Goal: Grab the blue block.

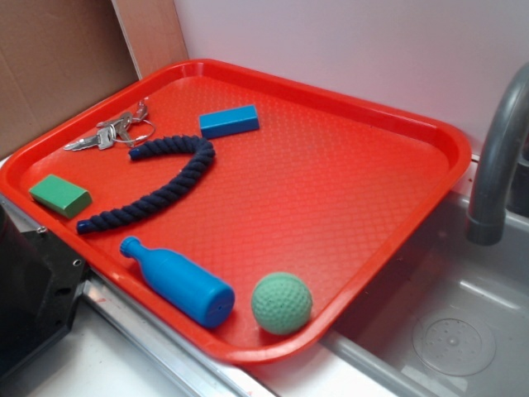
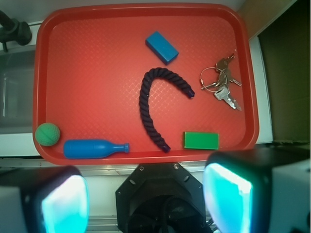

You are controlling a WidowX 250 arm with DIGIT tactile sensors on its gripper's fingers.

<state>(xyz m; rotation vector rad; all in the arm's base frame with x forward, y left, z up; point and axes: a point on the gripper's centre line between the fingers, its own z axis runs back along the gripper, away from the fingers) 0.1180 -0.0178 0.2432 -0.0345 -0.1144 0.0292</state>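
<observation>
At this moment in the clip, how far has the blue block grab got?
Nothing is done yet. The small bright-blue rectangular block lies untouched at the far side of the red plastic tray, beside the dark navy rope. The gripper hangs open, empty, over the tray's near edge. Still left: reach over, descend, close on the block.

Red tray, textured floor, set beside a steel sink with a grey tap at right. Contents: blue block near the far rim; keys on a ring to its left; dark navy rope, curved, between them and the near items; green block at the left edge. Near rim: blue bottle lying on its side, green ball just beside its base.
</observation>
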